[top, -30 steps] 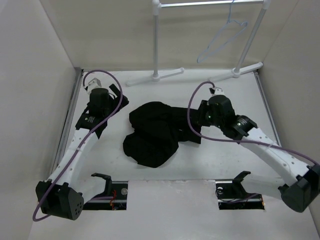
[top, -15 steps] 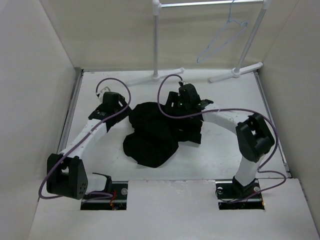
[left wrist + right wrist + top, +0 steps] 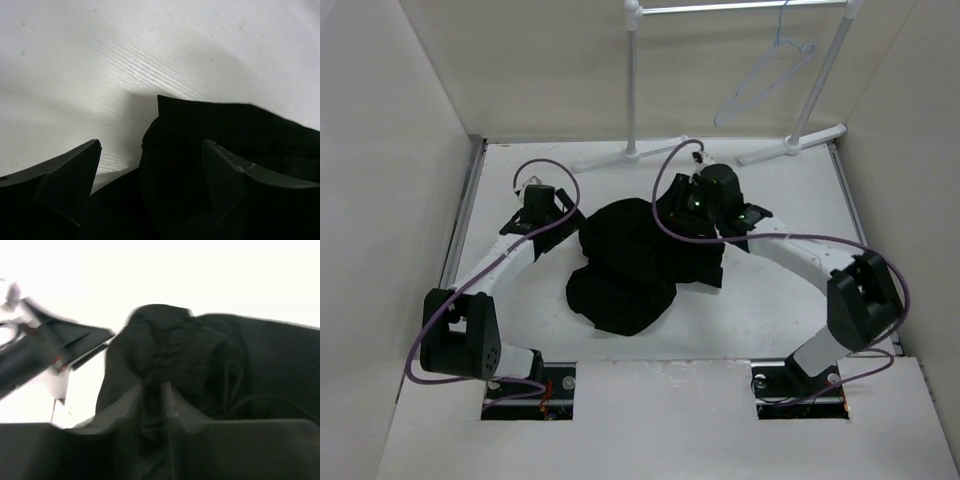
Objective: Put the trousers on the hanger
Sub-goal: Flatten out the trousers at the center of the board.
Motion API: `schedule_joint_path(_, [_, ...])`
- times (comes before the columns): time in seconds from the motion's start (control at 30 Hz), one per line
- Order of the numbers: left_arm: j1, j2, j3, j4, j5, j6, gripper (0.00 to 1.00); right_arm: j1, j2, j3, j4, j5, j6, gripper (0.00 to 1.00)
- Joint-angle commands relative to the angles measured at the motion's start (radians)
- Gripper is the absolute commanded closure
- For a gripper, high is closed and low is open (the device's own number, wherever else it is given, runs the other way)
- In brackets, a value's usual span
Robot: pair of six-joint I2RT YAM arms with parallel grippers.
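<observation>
The black trousers (image 3: 630, 262) lie crumpled in a heap in the middle of the white table. The pale lavender wire hanger (image 3: 765, 82) hangs on the white rail at the back right. My left gripper (image 3: 558, 212) is open at the heap's left edge; in the left wrist view its fingers (image 3: 75, 175) straddle a fold of black fabric (image 3: 210, 135). My right gripper (image 3: 682, 207) hovers above the heap's upper right part. In the right wrist view it (image 3: 152, 390) is slightly open above the trousers (image 3: 175, 345).
The white rail stand's poles (image 3: 632, 80) and feet (image 3: 790, 143) stand along the back of the table. White walls close in on the left, right and back. Purple cables loop over both arms.
My right arm swung left over the trousers, and its gripper now hovers above the heap's upper right. My left gripper moved a little toward the heap's left edge.
</observation>
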Motion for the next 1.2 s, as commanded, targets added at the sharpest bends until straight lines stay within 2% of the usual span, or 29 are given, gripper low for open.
schedule_joint_path(0.0, [0.019, -0.037, 0.005, 0.06, 0.062, -0.031, 0.18, -0.047, -0.062, -0.057, 0.071, 0.031, 0.011, 0.52])
schedule_joint_path(0.07, [0.03, -0.06, -0.007, 0.068, 0.073, -0.04, 0.18, -0.058, -0.013, -0.048, 0.066, 0.005, 0.015, 0.32])
schedule_joint_path(0.13, [0.039, -0.084, -0.024, 0.065, 0.079, -0.043, 0.18, -0.061, 0.053, -0.013, 0.074, -0.034, 0.014, 0.22])
schedule_joint_path(0.23, [0.053, -0.106, -0.05, 0.052, 0.098, -0.043, 0.18, -0.072, 0.125, 0.027, 0.074, -0.042, 0.015, 0.17])
schedule_joint_path(0.37, [0.065, -0.129, -0.087, 0.04, 0.106, -0.048, 0.18, -0.073, 0.205, 0.055, 0.083, -0.071, 0.032, 0.18])
schedule_joint_path(0.47, [0.071, -0.136, -0.101, 0.038, 0.106, -0.051, 0.18, -0.072, 0.228, 0.058, 0.146, -0.152, 0.064, 0.29])
schedule_joint_path(0.53, [0.074, -0.129, -0.102, 0.038, 0.106, -0.054, 0.17, -0.067, 0.23, 0.05, 0.216, -0.208, 0.107, 0.33])
schedule_joint_path(0.67, [0.088, -0.113, -0.096, 0.048, 0.107, -0.061, 0.16, -0.067, 0.208, 0.001, 0.351, -0.303, 0.23, 0.31])
schedule_joint_path(0.73, [0.103, -0.115, -0.093, 0.051, 0.107, -0.061, 0.15, -0.067, 0.185, -0.04, 0.416, -0.331, 0.285, 0.34])
schedule_joint_path(0.77, [0.111, -0.115, -0.093, 0.052, 0.107, -0.061, 0.15, -0.067, 0.181, -0.05, 0.427, -0.34, 0.302, 0.4])
schedule_joint_path(0.83, [0.134, -0.112, -0.093, 0.061, 0.119, -0.061, 0.14, -0.067, 0.176, -0.067, 0.436, -0.349, 0.322, 0.66])
schedule_joint_path(0.9, [0.148, -0.101, -0.095, 0.072, 0.138, -0.064, 0.14, -0.067, 0.155, -0.079, 0.419, -0.337, 0.322, 0.85])
schedule_joint_path(0.93, [0.152, -0.097, -0.095, 0.077, 0.144, -0.069, 0.14, -0.067, 0.136, -0.085, 0.407, -0.329, 0.319, 0.88])
schedule_joint_path(1.07, [0.143, -0.086, -0.102, 0.126, 0.164, -0.109, 0.12, -0.078, -0.084, -0.114, 0.272, -0.237, 0.238, 0.93])
schedule_joint_path(1.17, [0.106, -0.074, -0.088, 0.152, 0.184, -0.129, 0.11, -0.109, -0.29, -0.103, 0.032, -0.125, 0.11, 0.93])
